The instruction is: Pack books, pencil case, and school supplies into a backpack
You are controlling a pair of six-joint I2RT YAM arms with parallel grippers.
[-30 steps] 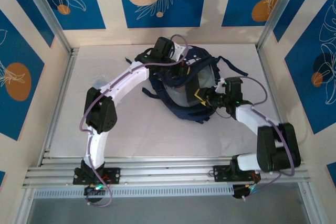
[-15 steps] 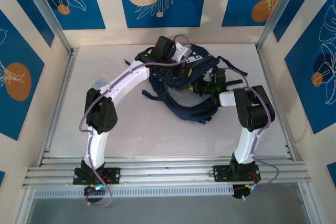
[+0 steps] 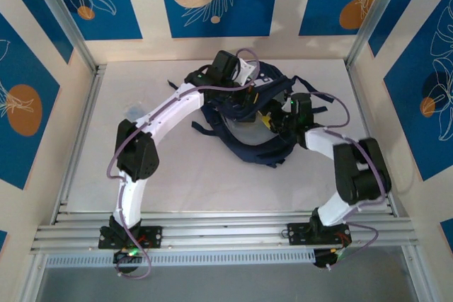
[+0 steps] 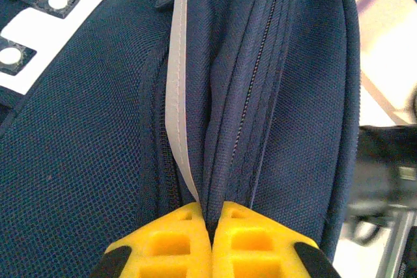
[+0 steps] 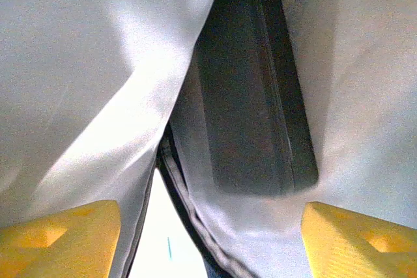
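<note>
lying inside backpack (image 5: 78, 63), pencil case (image 5: 257, 115), lengthwise ahead of right claw (image 5: 212, 229)

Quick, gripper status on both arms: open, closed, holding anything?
Left gripper: closed, pinching a fold of the backpack.
Right gripper: open inside the backpack, holding nothing; the pencil case lies ahead.

- One navy backpack (image 4: 98, 135).
- One dark grey pencil case (image 5: 254, 115).
- One small whitish piece (image 3: 132, 112).
- Two pincers, both mine: my left pincer (image 4: 212, 226) and my right pincer (image 5: 208, 234).
</note>
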